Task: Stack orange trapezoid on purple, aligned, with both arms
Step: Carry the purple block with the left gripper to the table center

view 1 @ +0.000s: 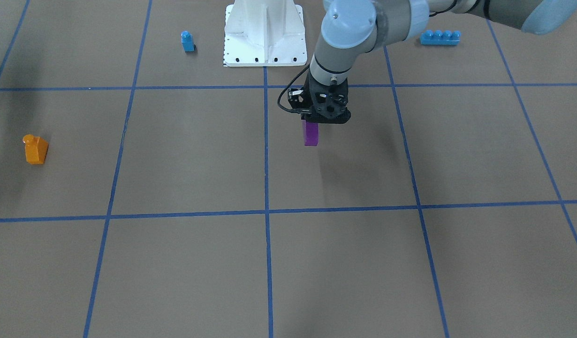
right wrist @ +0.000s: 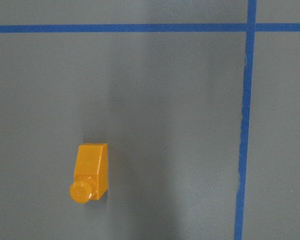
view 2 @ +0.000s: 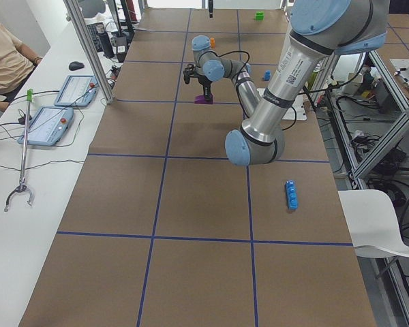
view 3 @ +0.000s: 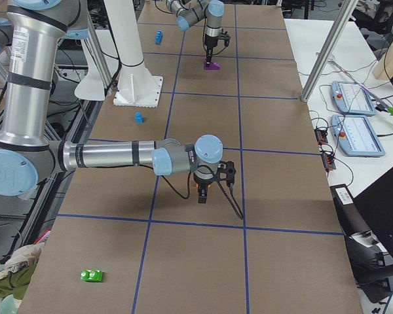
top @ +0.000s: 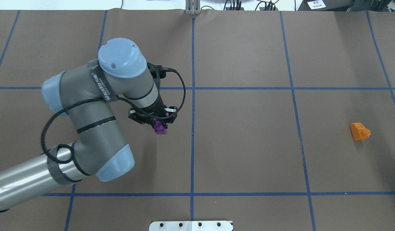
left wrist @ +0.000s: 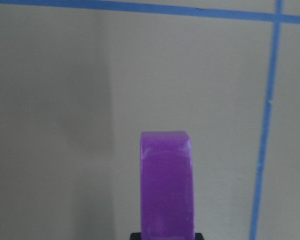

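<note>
The orange trapezoid [view 1: 35, 149] stands alone on the brown table, far from the centre; it also shows in the overhead view [top: 359, 131] and in the right wrist view [right wrist: 91, 172]. My left gripper [top: 155, 123] is shut on the purple block [top: 160, 127] and holds it low over the table, next to the centre line. The purple block also shows in the front view [view 1: 311, 134] and the left wrist view [left wrist: 167, 185]. My right gripper [view 3: 202, 196] shows only in the exterior left and right views, pointing down; I cannot tell whether it is open or shut.
A small blue single-stud block [view 1: 187, 41] and a long blue brick [view 1: 440, 37] lie on either side of the white robot base [view 1: 265, 37]. A green block [view 3: 92, 275] lies at the table's near right end. Blue tape lines cross the table.
</note>
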Robot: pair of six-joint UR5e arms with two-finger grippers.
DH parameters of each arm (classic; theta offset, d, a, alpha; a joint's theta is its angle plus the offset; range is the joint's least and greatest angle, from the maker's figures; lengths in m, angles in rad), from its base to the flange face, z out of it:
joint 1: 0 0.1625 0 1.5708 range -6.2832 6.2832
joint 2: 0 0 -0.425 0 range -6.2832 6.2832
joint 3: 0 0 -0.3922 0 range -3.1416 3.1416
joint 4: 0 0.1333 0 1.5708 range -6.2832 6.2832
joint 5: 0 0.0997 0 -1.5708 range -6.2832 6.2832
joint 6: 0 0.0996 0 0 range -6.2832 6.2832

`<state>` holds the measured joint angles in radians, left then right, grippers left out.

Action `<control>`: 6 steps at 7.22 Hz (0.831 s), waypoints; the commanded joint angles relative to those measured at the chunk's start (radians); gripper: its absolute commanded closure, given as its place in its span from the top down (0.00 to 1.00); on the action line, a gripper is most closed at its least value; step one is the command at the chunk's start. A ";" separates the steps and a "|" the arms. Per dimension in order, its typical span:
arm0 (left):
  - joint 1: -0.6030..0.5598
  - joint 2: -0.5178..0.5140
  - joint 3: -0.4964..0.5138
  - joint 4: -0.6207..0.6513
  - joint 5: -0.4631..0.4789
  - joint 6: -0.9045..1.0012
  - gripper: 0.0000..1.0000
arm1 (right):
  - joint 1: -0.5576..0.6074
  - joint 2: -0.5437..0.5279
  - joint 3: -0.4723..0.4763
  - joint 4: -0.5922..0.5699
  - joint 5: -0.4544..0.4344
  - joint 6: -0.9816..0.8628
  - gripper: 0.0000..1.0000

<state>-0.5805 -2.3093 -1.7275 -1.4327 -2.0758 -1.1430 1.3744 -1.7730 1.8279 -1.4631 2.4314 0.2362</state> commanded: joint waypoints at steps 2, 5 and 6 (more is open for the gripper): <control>0.057 -0.145 0.235 -0.056 0.069 -0.007 0.00 | 0.000 0.000 -0.001 0.020 0.006 0.002 1.00; 0.059 -0.165 0.347 -0.150 0.069 -0.011 0.00 | -0.001 0.000 -0.001 0.020 0.006 0.002 1.00; 0.059 -0.167 0.347 -0.155 0.069 -0.015 0.00 | -0.003 0.000 -0.001 0.020 0.008 0.002 1.00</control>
<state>-0.5220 -2.4719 -1.3937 -1.5747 -2.0067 -1.1549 1.3724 -1.7733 1.8270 -1.4436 2.4379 0.2377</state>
